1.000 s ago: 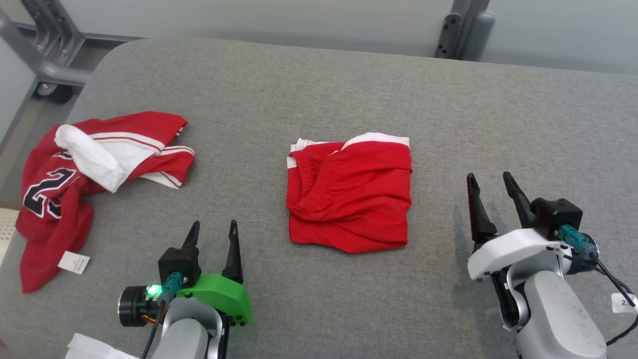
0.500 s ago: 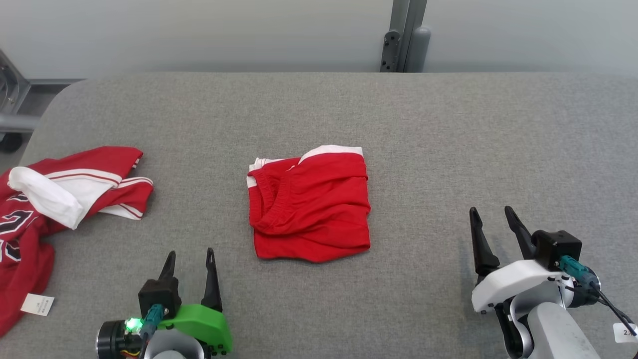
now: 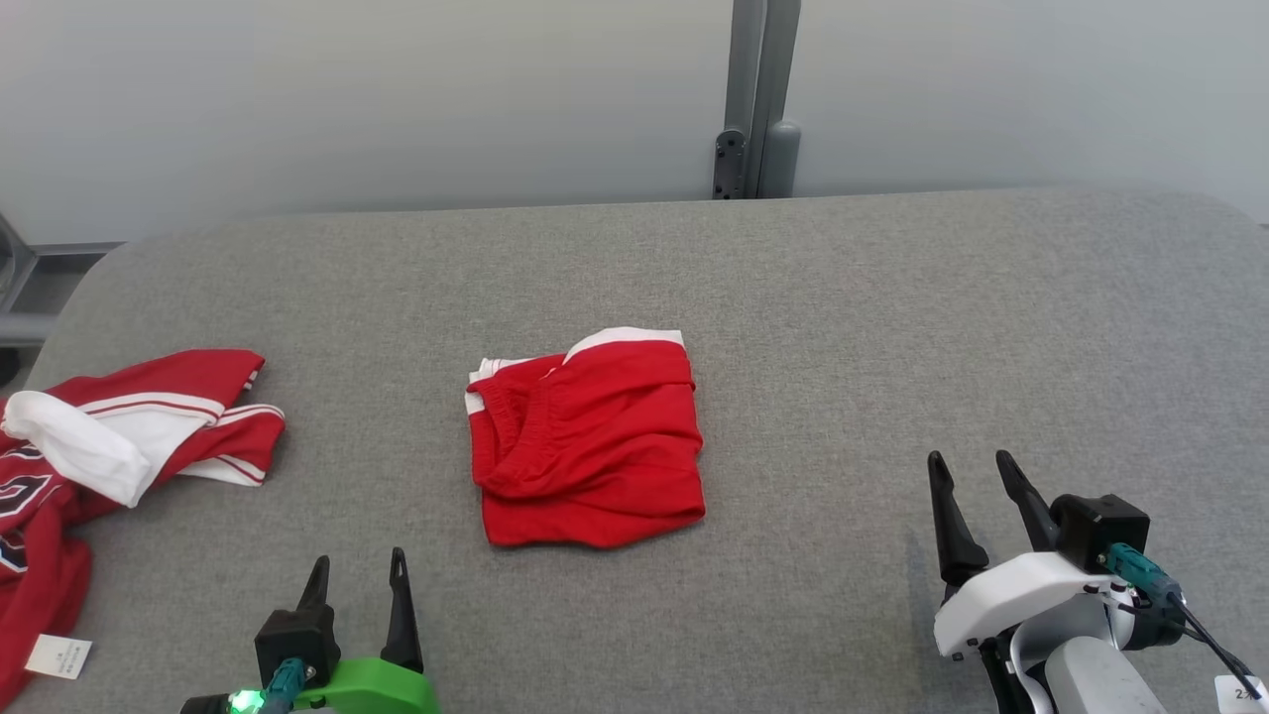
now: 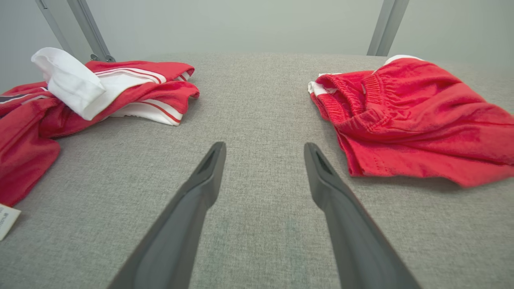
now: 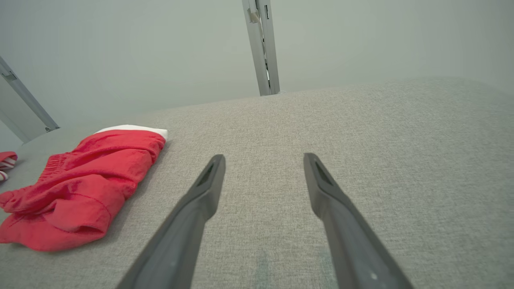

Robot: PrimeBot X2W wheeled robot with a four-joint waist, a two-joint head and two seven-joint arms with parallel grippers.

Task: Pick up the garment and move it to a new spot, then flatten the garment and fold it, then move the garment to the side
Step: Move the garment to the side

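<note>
Garment (image 3: 585, 446), red shorts folded to a rough square, flat on the middle of the grey table (image 3: 892, 297). Left gripper (image 3: 358, 557) spread wide, holding nothing, nearer the robot and left of it. Right gripper (image 3: 969, 456) likewise spread and bare, well apart to the right. Farther left, crumpled red-and-white jersey (image 3: 129, 426) at the table's edge.

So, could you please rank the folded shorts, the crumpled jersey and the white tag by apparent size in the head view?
1-2. Folded shorts and crumpled jersey: about alike; the frame edge crops the jersey, so unranked.
3. White tag: clearly smallest.
</note>
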